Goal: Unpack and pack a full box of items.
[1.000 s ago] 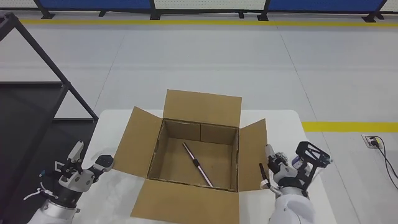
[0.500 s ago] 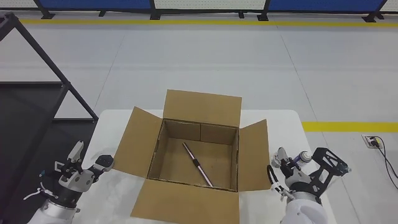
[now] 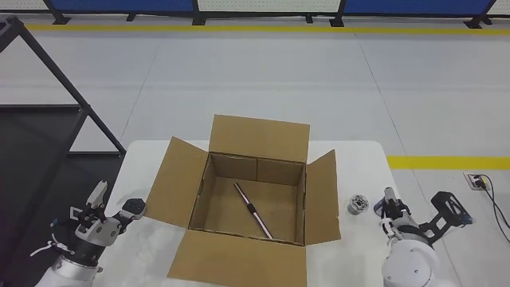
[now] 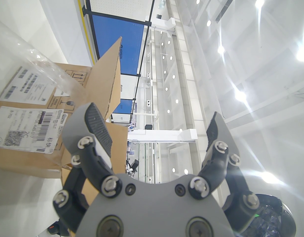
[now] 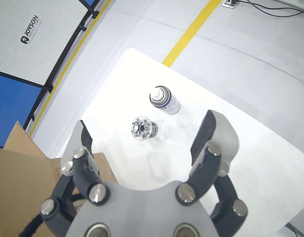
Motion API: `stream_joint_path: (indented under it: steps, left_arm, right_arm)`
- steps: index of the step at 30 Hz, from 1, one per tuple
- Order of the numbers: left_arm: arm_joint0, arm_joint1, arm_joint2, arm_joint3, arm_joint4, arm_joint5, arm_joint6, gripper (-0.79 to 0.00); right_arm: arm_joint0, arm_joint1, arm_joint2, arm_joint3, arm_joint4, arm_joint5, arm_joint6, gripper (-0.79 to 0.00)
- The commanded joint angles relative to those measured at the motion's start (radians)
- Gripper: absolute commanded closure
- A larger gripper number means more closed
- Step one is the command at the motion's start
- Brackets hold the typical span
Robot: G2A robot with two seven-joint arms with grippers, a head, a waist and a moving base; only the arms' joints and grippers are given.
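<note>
On the white counter [image 3: 360,166], the cardboard box [image 3: 259,137] stands with all four flaps folded out. A thin grey rod [image 3: 253,210] lies slantwise on its floor. I judge the rod stiff and apt to roll, so it is best pinched across its middle, where it will balance. My left hand [image 4: 154,114] hangs low beside the box's labelled side wall, its jaws spread wide and nothing between them. My right hand [image 5: 145,130] hovers over the counter on the far side of the box, likewise wide open and empty, its pads flanking two unpacked items below. The larger is a spray can [image 5: 164,102], upright and well out from the box. Its smooth round wall looks slippery and probably dents under hard pressure, so a firm squeeze across the mid-body seems the safe hold. Just beside it, nearer the box, sits a small shiny flanged spool [image 5: 142,128], resting on end. It looks light, hard and glossy, and I would close on the narrow waist under its top flange so the rim stops it slipping out.
</note>
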Motion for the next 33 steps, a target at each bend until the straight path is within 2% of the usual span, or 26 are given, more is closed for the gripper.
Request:
stream_joint_path:
  steps: [1,3,14,20,27,33]
  left_arm:
    - [0.0,0.0,0.0,0.0,0.0,0.0,0.0,-0.785]
    - [0.0,0.0,0.0,0.0,0.0,0.0,0.0,-0.785]
    - [0.0,0.0,0.0,0.0,0.0,0.0,0.0,-0.785]
    - [0.0,0.0,0.0,0.0,0.0,0.0,0.0,-0.785]
    - [0.0,0.0,0.0,0.0,0.0,0.0,0.0,-0.785]
    - [0.0,0.0,0.0,0.0,0.0,0.0,0.0,-0.785]
  right_arm:
    - [0.046,0.006,0.008,0.075,-0.03,-0.028,-0.01,-0.785]
    - [0.084,0.011,0.009,0.15,-0.095,-0.012,-0.018,-0.785]
    - [0.084,0.011,0.009,0.15,-0.095,-0.012,-0.018,-0.785]
    - [0.097,0.019,0.013,0.213,-0.092,-0.082,-0.031,-0.785]
    - [0.107,0.038,0.025,0.273,-0.195,-0.175,-0.01,-0.785]
    - [0.14,0.049,0.029,0.356,-0.288,-0.173,-0.02,-0.785]
